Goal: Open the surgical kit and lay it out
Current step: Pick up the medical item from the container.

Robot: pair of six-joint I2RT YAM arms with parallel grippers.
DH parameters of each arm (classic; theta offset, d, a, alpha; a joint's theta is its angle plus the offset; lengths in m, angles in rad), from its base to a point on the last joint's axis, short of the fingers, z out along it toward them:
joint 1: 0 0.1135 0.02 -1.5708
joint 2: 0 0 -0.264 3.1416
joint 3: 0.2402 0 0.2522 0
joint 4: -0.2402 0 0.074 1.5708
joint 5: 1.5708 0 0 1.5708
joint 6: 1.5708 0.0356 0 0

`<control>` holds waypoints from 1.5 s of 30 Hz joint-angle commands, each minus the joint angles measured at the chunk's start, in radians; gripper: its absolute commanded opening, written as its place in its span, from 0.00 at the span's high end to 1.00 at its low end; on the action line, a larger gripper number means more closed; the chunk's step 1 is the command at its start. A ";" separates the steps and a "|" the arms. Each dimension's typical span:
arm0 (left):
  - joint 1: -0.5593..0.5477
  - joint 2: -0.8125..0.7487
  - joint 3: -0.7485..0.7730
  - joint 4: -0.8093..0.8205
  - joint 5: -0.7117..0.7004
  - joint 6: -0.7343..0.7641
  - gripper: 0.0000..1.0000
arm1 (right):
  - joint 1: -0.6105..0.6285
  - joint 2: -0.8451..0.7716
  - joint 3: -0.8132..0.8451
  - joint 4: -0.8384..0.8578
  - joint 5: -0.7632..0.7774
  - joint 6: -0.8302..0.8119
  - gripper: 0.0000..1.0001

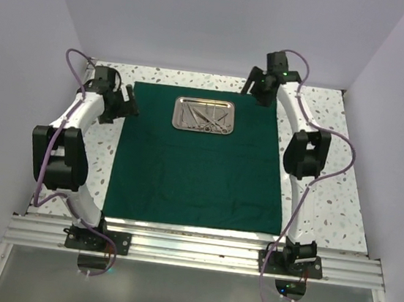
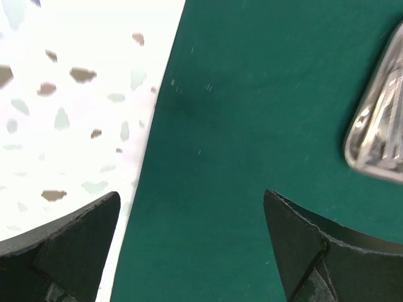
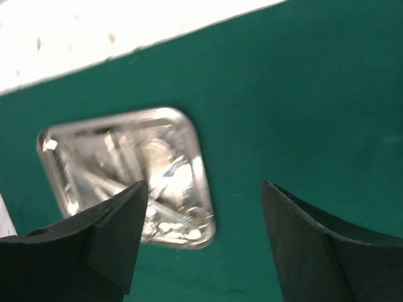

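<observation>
The dark green cloth (image 1: 200, 165) lies spread flat on the table. A shiny steel tray (image 1: 205, 114) with slim silver instruments (image 1: 208, 116) in it sits on the cloth's far middle. My left gripper (image 1: 129, 102) is open and empty above the cloth's far left edge; the left wrist view shows the cloth edge (image 2: 252, 157) and a tray corner (image 2: 378, 138). My right gripper (image 1: 257, 90) is open and empty above the cloth's far right corner. The right wrist view shows the tray (image 3: 126, 182), blurred, partly behind my left finger (image 3: 94, 245).
The speckled white tabletop (image 1: 329, 196) shows on both sides of the cloth and along its far edge. White walls close the back and sides. An aluminium rail (image 1: 190, 249) runs along the near edge with both arm bases on it.
</observation>
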 commanded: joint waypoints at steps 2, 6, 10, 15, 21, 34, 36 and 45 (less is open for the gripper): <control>0.004 -0.063 -0.071 0.020 0.011 0.028 0.00 | 0.081 -0.014 0.004 0.021 -0.078 -0.049 0.34; 0.004 -0.141 -0.154 0.040 0.033 0.034 0.00 | 0.150 -0.008 -0.011 0.015 -0.081 -0.078 0.37; 0.004 -0.206 -0.227 0.061 0.051 0.040 0.00 | 0.202 0.003 -0.023 -0.004 -0.030 -0.113 0.40; 0.004 -0.296 -0.318 0.075 0.076 0.045 0.00 | 0.213 0.061 0.020 -0.059 0.005 -0.161 0.41; 0.004 -0.374 -0.384 0.076 0.079 0.065 0.00 | 0.232 0.059 -0.011 -0.073 0.036 -0.236 0.44; 0.004 -0.388 -0.401 0.080 0.096 0.083 0.00 | 0.255 0.052 -0.082 -0.058 0.040 -0.296 0.44; 0.004 -0.385 -0.399 0.080 0.094 0.083 0.00 | 0.255 0.058 -0.077 -0.058 0.037 -0.299 0.44; 0.004 -0.384 -0.393 0.066 0.084 0.086 0.00 | 0.253 0.082 -0.097 -0.071 0.077 -0.317 0.48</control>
